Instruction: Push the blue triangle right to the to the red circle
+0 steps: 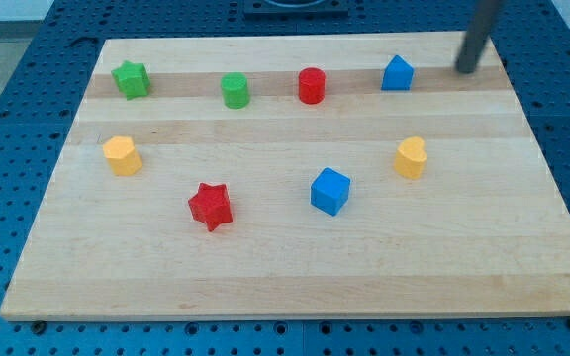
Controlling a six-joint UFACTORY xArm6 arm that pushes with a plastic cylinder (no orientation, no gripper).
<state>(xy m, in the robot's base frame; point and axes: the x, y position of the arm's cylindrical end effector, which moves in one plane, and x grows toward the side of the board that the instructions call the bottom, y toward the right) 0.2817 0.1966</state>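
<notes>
From where I sit, my tip (466, 69) rests on the wooden board (295, 267) near its top right corner, touching no block; there are no jaws on this rod, so there is nothing to call wide, narrow or holding. Closest to my tip, just to its left and a shade lower in the view, stands the blue triangle (397, 73), apart from the rod with bare wood between them. Next out, down the view from my tip and slightly to its left, is a yellow block (411, 157) with a rounded top, whose exact shape I cannot tell. Further left of my tip, past the blue triangle and in the same top row, sits the red circle (311, 85), well apart from the triangle. Down and left of my tip, nearer the board's middle, lies the blue cube (331, 191). Further left along the top row is the green circle (235, 90). Far down and left of my tip is the red star (210, 206). Farthest off, at the view's left, are the green star (131, 79) in the top row and, below it, a second yellow block (122, 155) with six straight sides.
</notes>
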